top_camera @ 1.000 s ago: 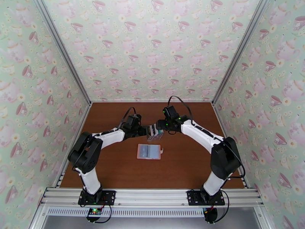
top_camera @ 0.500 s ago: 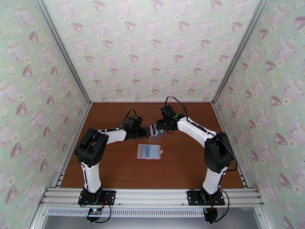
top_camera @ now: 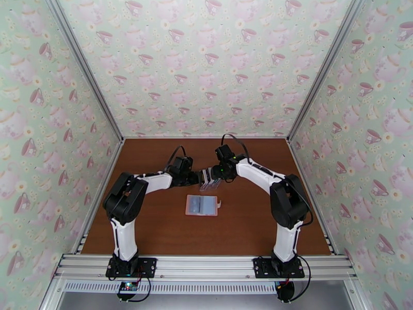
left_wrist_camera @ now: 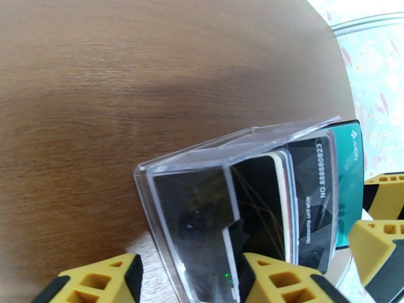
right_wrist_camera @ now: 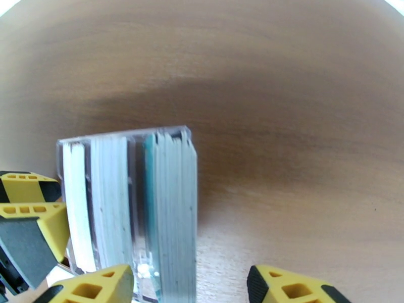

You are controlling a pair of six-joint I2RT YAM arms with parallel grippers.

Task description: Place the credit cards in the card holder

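Note:
The clear slotted card rack [top_camera: 209, 180] stands at the table's middle, with both grippers meeting at it. Black cards [left_wrist_camera: 308, 198] and a teal-blue card [left_wrist_camera: 349, 162] stand in its slots; seen edge-on, they form a white and teal stack [right_wrist_camera: 171, 208]. My left gripper [top_camera: 200, 177] [left_wrist_camera: 189, 279] is open around the rack's end [left_wrist_camera: 202, 167]. My right gripper [top_camera: 213, 174] [right_wrist_camera: 191, 286] is open and straddles the card stack, with bare wood showing beside one finger. The pink card holder [top_camera: 202, 205] lies open just in front, pale blue-grey inside up.
The brown table [top_camera: 258, 218] is fenced by teacup-patterned walls on three sides. The left gripper's fingers [right_wrist_camera: 30, 218] press at the rack's left side, and the right gripper's fingers [left_wrist_camera: 379, 238] crowd its other end.
Both arms have kept about the same reach from their bases. The rack has not visibly moved. The pink wallet has stayed put.

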